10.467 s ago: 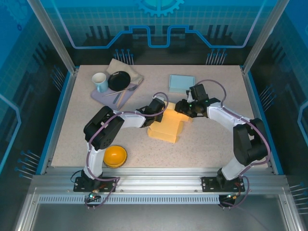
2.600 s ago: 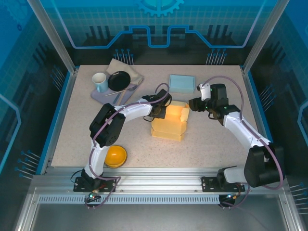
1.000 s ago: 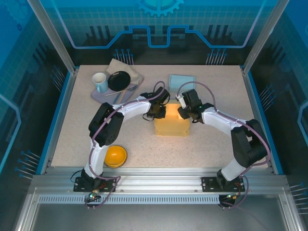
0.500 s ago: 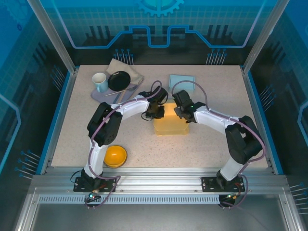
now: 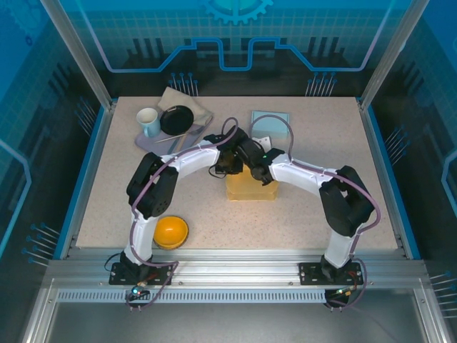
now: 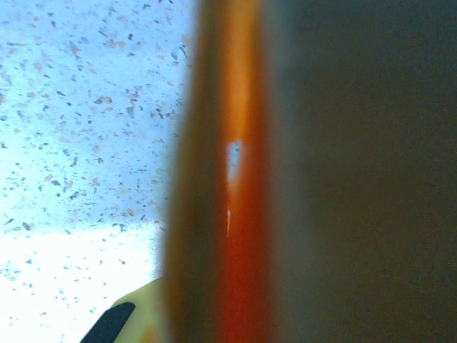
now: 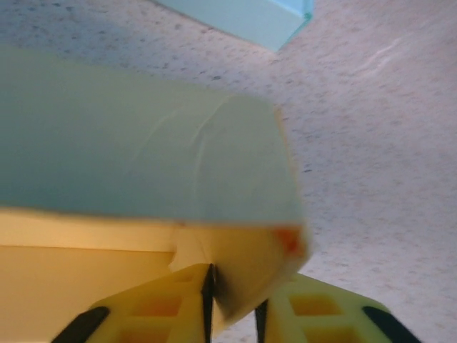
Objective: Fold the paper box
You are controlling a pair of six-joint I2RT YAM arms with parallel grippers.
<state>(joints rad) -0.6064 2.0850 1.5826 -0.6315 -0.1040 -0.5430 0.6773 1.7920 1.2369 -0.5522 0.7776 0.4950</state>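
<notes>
**Both pincers at the far rim, closing flap in hand**

From above, the left pincer point(image 5: 230, 167) and the right pincer point(image 5: 247, 151) meet almost tip to tip. The paper box point(image 5: 251, 189) stands on the table point(image 5: 321, 143) directly under them and stretches from them toward the arm bases. A pale blue pad point(image 5: 270, 123) lies just beyond the right pincer, on its far side.

At the left wrist, an orange-lit sheet edge runs straight up from between the fingers, too close and blurred to read finely. This pincer is closed down tight, and it seems to be pinching a box wall.

At the right wrist, the flap point(image 7: 143, 150) spreads wide ahead of the fingers and its corner drops into the slim gap between them. The jaws stand only slightly apart. Whether they nip the paper or merely flank it, I cannot tell. The pad sits ahead of the fingers, past the flap.

Judged from this, the step is bringing the flap over and seating it. The next move calls for the left pincer to steady the wall while the right presses the flap gently, so that the thin paper does not crease.
</notes>
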